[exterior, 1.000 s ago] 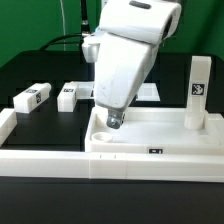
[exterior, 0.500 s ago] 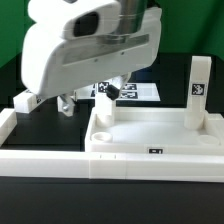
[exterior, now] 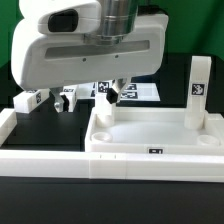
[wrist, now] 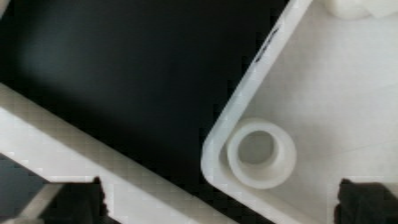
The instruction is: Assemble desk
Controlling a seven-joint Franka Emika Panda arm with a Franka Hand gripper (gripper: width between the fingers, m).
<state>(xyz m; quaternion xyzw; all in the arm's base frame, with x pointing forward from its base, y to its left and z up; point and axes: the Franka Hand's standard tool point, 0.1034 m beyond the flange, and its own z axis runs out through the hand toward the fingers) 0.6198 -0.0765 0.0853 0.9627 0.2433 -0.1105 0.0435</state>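
The white rimmed tabletop [exterior: 150, 128] lies upside up with its round corner sockets showing. One white leg [exterior: 199, 88] stands upright in its far corner on the exterior view's right. Two loose legs [exterior: 32, 99] [exterior: 68, 96] lie on the black table at the exterior view's left. My gripper [exterior: 90, 98] hangs over the tabletop's near corner on the exterior view's left, open wide and empty. In the wrist view the tabletop [wrist: 338, 100] and one corner socket [wrist: 260, 156] lie under my gripper [wrist: 214, 205], fingers far apart.
The long low white barrier wall [exterior: 40, 145] runs along the front and the exterior view's left, and shows as a diagonal strip in the wrist view [wrist: 71, 125]. The marker board [exterior: 142, 92] lies flat behind the tabletop. My big white arm body hides part of the loose legs.
My hand has swung from pointing down at the corner socket to broadside, shifted toward the exterior view's left, and more of the marker board has come into view.
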